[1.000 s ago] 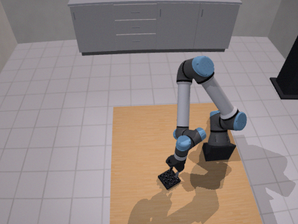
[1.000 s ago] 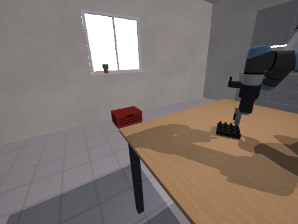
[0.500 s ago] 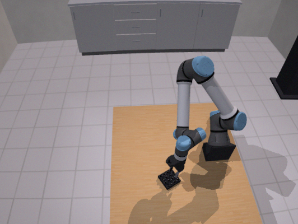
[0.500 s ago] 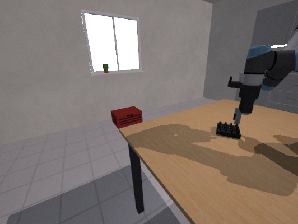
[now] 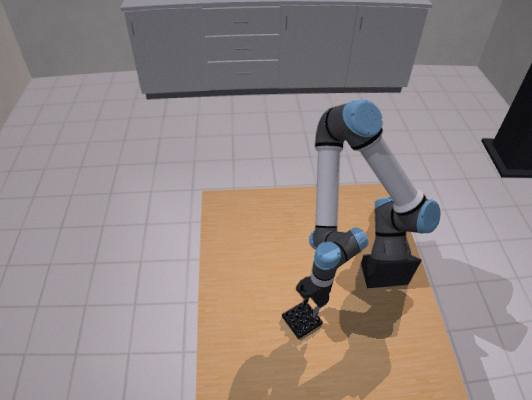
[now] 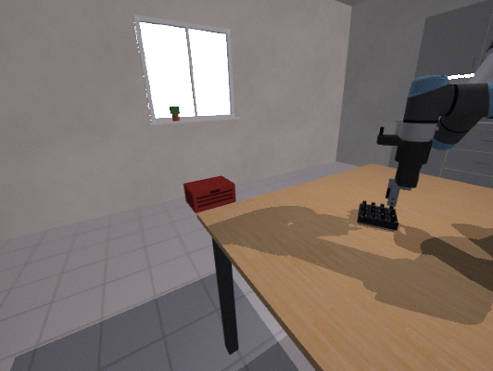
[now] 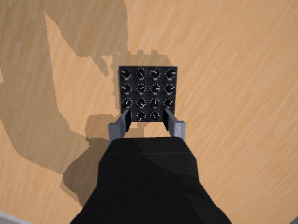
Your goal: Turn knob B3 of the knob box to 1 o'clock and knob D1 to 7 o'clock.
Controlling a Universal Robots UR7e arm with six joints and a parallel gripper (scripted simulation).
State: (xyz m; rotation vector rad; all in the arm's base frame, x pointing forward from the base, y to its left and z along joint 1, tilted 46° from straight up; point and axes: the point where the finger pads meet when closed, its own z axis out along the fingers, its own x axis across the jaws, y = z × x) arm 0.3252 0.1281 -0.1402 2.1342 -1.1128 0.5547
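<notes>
In the exterior view, a red toolbox (image 6: 210, 195) sits at 9 o'clock from the knob box (image 5: 298, 321) (image 6: 377, 217) (image 7: 148, 95), which rests on the wooden table (image 5: 250, 250) (image 6: 301, 199) (image 7: 240, 75). At about 1 o'clock from the box's middle, the gripper (image 5: 310, 307) (image 6: 390, 202) (image 7: 146, 115) points down, fingers wide apart. In the top view, the arm's black base (image 5: 370, 281) stands farther right, at 2 o'clock.
</notes>
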